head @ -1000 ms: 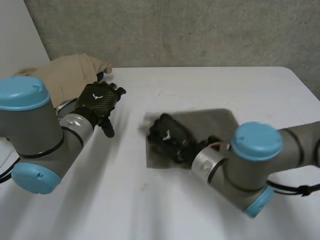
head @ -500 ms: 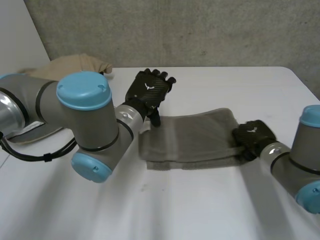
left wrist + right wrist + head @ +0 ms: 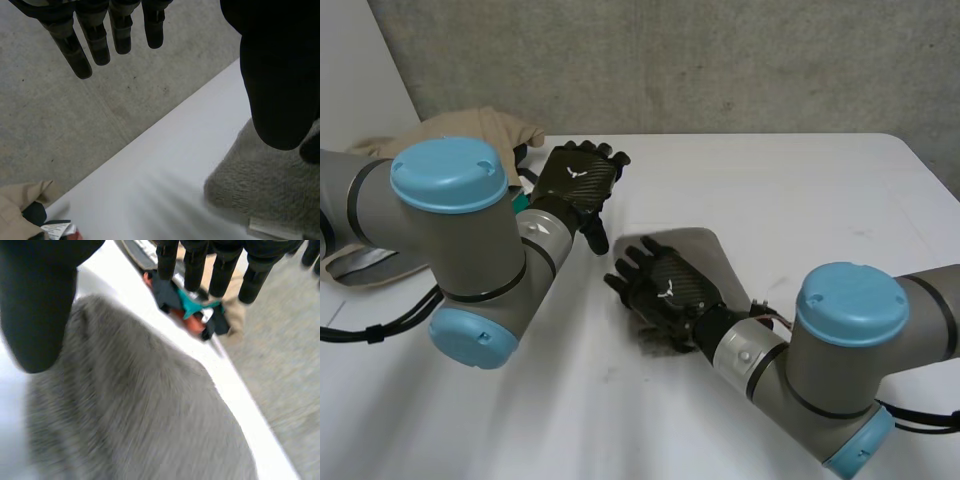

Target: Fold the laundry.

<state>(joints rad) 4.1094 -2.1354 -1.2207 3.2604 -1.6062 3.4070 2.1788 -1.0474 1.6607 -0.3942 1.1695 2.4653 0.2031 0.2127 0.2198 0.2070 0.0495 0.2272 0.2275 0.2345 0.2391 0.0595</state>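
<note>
A grey towel [image 3: 708, 250] lies in the middle of the white table [image 3: 790, 180], mostly hidden under my right hand [image 3: 670, 290]. That hand hovers low over it, open, fingers spread and pointing to the left. In the right wrist view its straight fingers [image 3: 220, 270] reach past the towel [image 3: 140, 410], which holds nothing between them. My left hand [image 3: 582, 180] hangs open above the table just behind the towel's left end. In the left wrist view its fingers [image 3: 95, 40] are straight, and a rounded towel end [image 3: 270, 185] lies under the thumb.
A beige cloth pile [image 3: 470, 135] sits at the table's back left corner, with teal, dark and orange garments [image 3: 187, 305] beside it. A grey wall [image 3: 720, 60] runs behind the table. My left arm [image 3: 460, 230] crosses the table's left side.
My right hand folded the towel's right end over to the left and let go of the towel, which now looks shorter. My left hand drew back a little to the left.
</note>
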